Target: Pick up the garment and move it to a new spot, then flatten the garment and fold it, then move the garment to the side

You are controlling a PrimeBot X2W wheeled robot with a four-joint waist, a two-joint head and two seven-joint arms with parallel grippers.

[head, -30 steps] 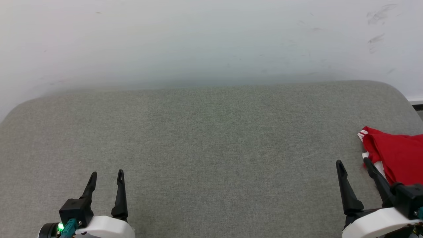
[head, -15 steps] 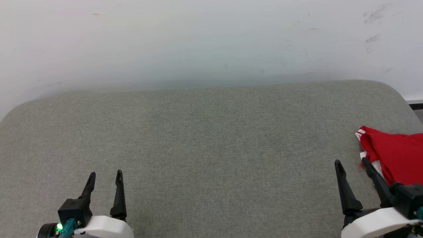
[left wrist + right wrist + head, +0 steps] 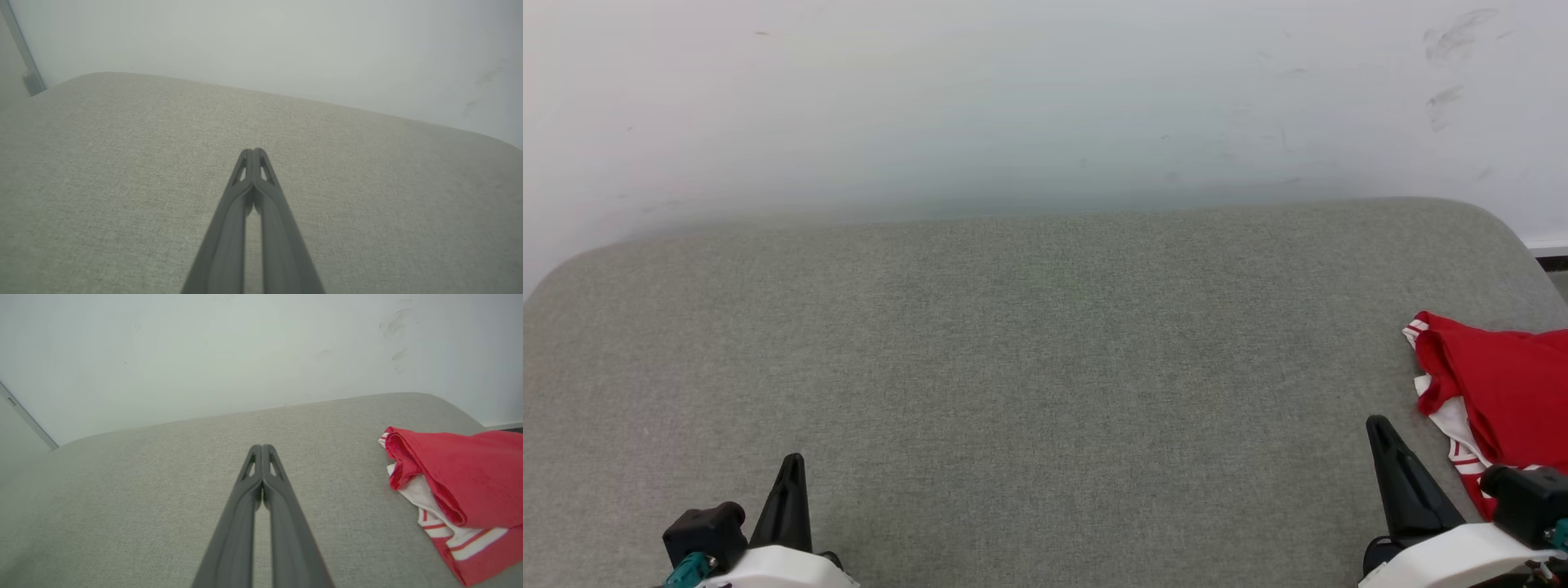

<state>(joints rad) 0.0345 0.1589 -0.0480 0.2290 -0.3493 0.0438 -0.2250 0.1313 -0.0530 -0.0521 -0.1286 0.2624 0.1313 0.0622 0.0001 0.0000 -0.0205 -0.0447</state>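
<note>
The red shirt (image 3: 1507,380) sits at the far right edge of the grey cushion (image 3: 1045,343), and the head view cuts part of it off. A red layer is flopped over on top, and a white sleeve with red stripes pokes out underneath on the near side. That shows clearly in the right wrist view (image 3: 457,469). I can't spot any lettering from these angles.

The right fingers (image 3: 1384,441) are well above the cushion, to the left of the shirt. As far as I can tell they aren't touching it. They're pressed tight together with nothing between them (image 3: 262,451). The left fingers (image 3: 791,478) are well apart from the shirt, up over the other side. They're also pinched together and empty, with plain cushion ahead of them (image 3: 254,155). Behind it all is a scuffed white wall (image 3: 1045,98).

Honestly this fits two stages. Either the shirt is a bundle waiting to be carried to the middle, or it's been folded and parked at the side. The bit I can see looks more rumpled than crisp, but too much is out of view to call it.

If it does get handled, pinched-together fingers will only shove cloth around. That rolled red edge looks like a better bite than one thin layer. It's also close to the cushion's edge, so a sideways nudge could tip it off.
</note>
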